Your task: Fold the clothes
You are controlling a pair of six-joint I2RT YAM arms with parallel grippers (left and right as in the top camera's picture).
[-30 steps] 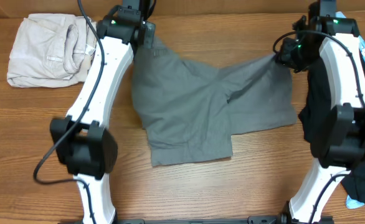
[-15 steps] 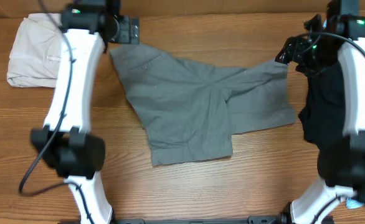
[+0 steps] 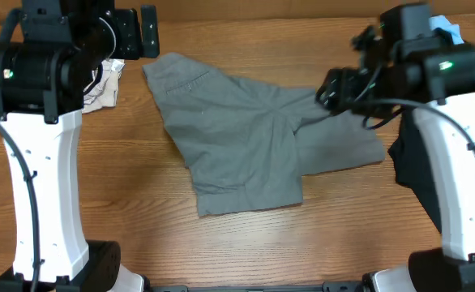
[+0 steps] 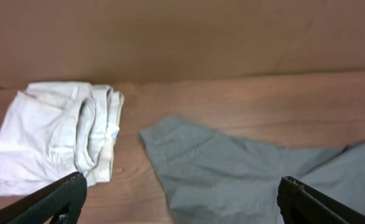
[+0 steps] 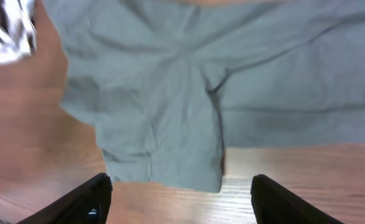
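The grey shorts (image 3: pixel 250 150) lie spread flat on the wooden table, with one corner at the back left, one leg toward the front and the other toward the right. They show in the left wrist view (image 4: pixel 251 177) and the right wrist view (image 5: pixel 195 93). My left gripper (image 3: pixel 147 31) hangs open above the back left, just beyond the shorts' corner, its jaws wide (image 4: pixel 182 202) and empty. My right gripper (image 3: pixel 332 88) hovers open over the right leg, high above the cloth, with nothing between its fingers (image 5: pixel 182 202).
A folded pale beige garment (image 4: pixel 52 143) lies at the back left, mostly hidden under my left arm in the overhead view (image 3: pixel 104 85). A black garment (image 3: pixel 412 166) with light-blue cloth (image 3: pixel 447 26) lies along the right edge. A brown wall backs the table.
Both grippers have let go of the shorts and opened. The left one has risen and drawn left off the corner. The right one has lifted and moved left over the leg.
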